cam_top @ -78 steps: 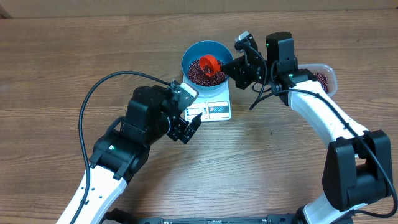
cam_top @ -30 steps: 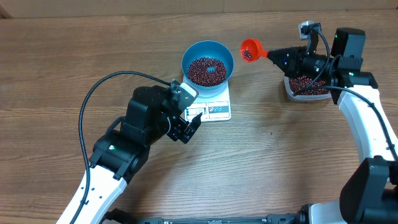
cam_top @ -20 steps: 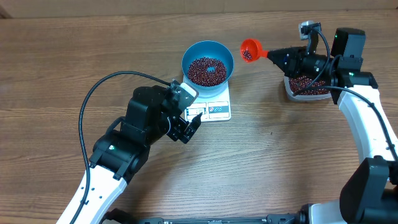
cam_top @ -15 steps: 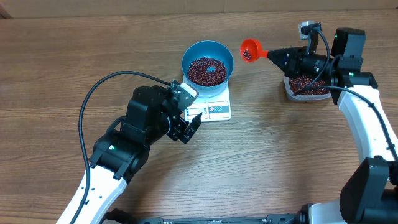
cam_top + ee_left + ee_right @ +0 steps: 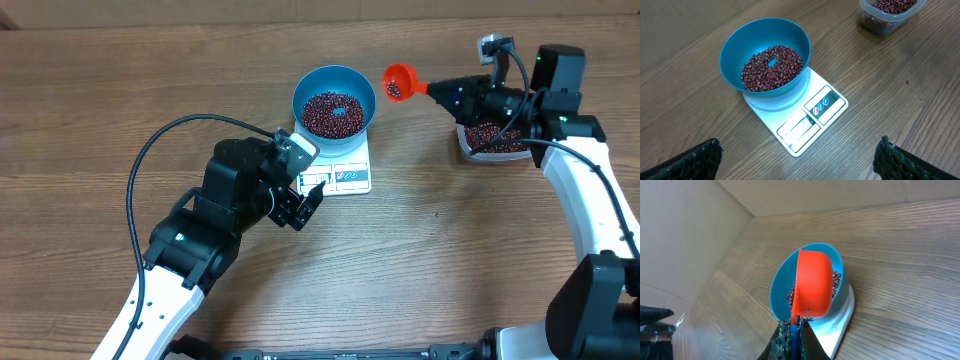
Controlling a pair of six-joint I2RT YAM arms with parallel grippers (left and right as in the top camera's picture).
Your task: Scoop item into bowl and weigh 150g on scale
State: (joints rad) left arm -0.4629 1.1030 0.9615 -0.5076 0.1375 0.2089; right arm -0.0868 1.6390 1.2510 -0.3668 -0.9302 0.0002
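From overhead, found a heap of beans (image 5: 333, 112) already in the bowl (image 5: 305, 88), and the bowl seated on the scale (image 5: 350, 172) near the far edge of the table (image 5: 100, 100), about midway along it. Judged the scooping well under way but not shown finished. Could not read the display, so could not tell how close to the target weight. Saw the right gripper (image 5: 436, 89) clamped on the red scoop (image 5: 399, 82), carrying a few beans in the air just beside the bowl's right rim, between the bowl and the clear tub (image 5: 492, 153) toward the far right corner. Reckoned another tip into the bowl and a check of the reading left to do. Noted the left gripper (image 5: 302, 205) spread wide and empty, just to the near side of the scale.

From the left wrist, looked down on bowl, beans and scale ahead, between two widely parted fingertips (image 5: 695, 160), touching none of them.

From the right wrist, caught the jaws pinched together on the scoop's blue handle (image 5: 794, 335), with the scoop's back hiding part of the bowl beyond. Could not tell the height above it.
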